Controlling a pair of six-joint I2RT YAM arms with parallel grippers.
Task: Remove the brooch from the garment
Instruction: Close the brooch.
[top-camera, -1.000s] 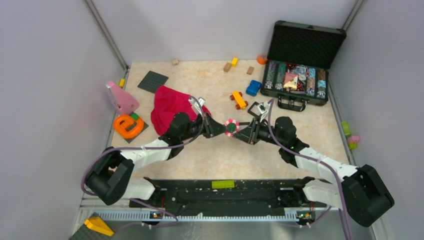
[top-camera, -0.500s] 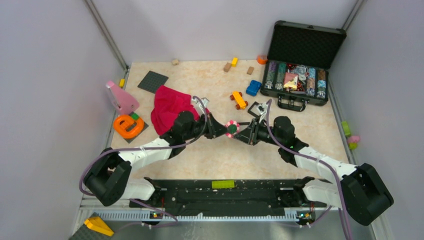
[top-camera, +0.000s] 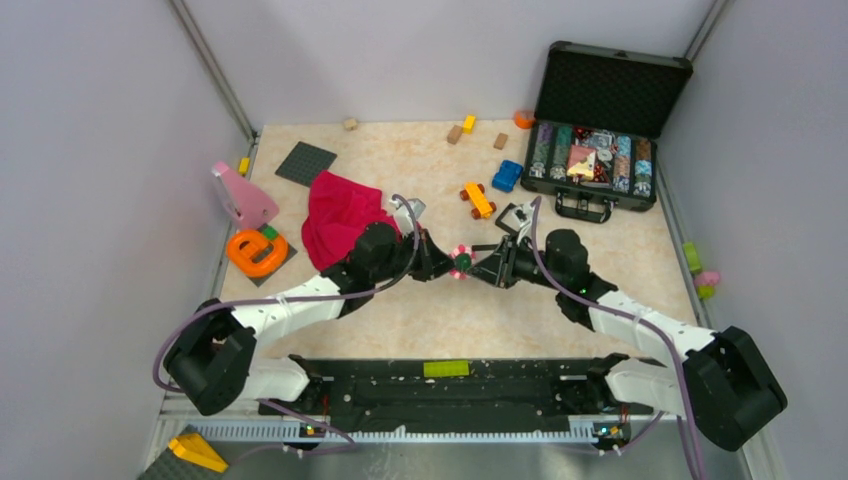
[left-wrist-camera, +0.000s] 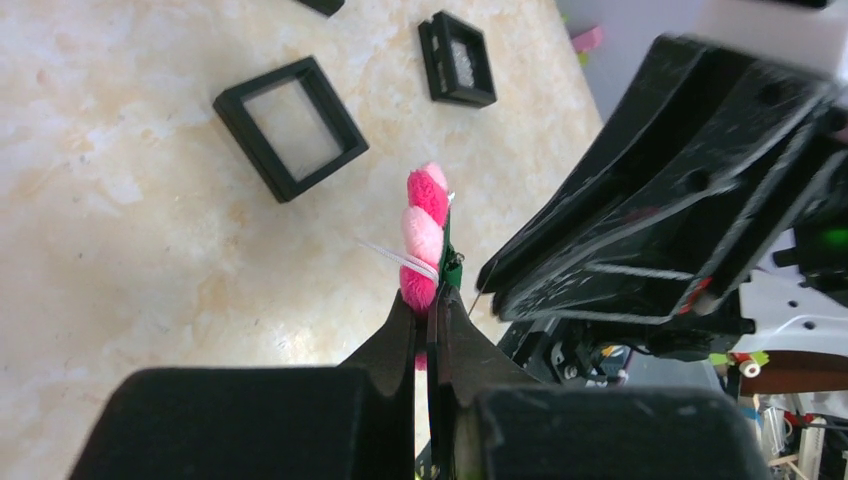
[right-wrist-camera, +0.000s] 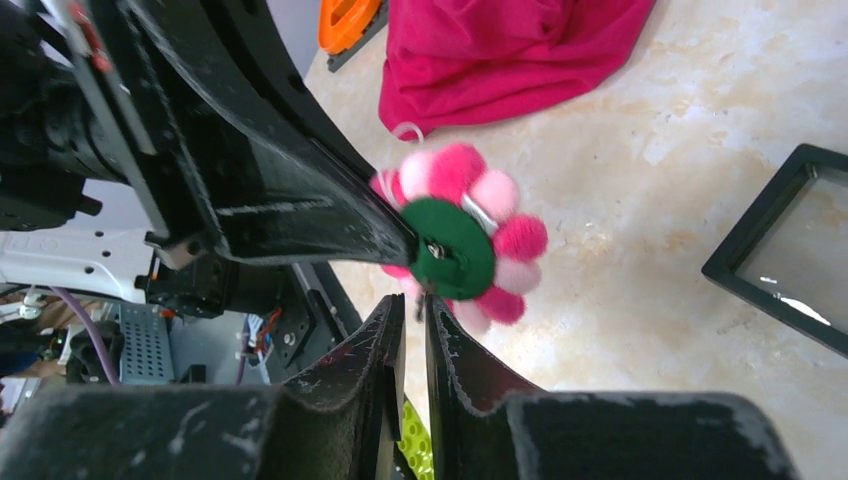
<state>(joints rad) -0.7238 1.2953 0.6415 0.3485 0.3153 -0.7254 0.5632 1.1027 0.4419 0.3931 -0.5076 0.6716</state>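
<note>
Up at its fingertips the left gripper has the brooch clamped edge-on, can't tell if the right gripper really grips the back, so a sideways tug could drop it.

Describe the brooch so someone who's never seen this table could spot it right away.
On the beige table, look to the middle, just right of the crumpled magenta garment, where the two arms meet. Between the left end effector and right end effector is the brooch: a fluffy ring of pink and pale pompoms around a green disc, unlike the hard orange toy car nearby.
</note>
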